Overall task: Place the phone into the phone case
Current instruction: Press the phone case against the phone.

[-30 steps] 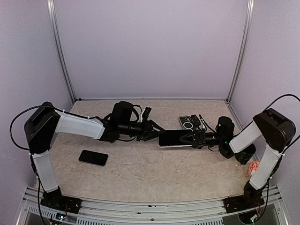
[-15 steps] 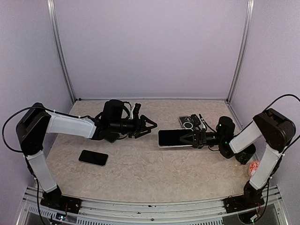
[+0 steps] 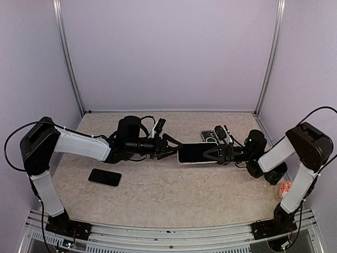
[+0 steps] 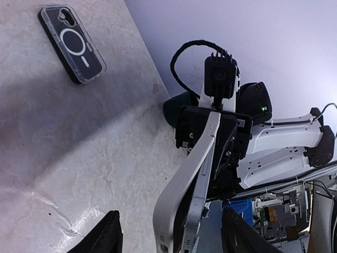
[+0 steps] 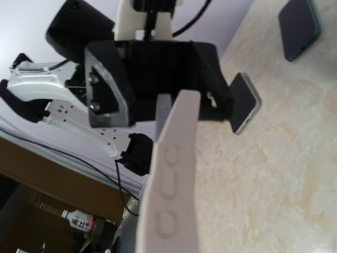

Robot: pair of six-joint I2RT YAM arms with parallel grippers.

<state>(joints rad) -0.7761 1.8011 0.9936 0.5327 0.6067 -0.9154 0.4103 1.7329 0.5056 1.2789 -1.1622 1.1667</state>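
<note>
Right claw pinches phone case; left claw spread at its free edge.

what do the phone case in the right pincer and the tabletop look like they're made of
The phone case looks like matte plastic or silicone, pale grey-white, with moulded button bumps along its edge; which of the two is unclear. The table looks like beige stone or a stone-print laminate: marbled veining, with a slight sheen where light reflects.
</note>
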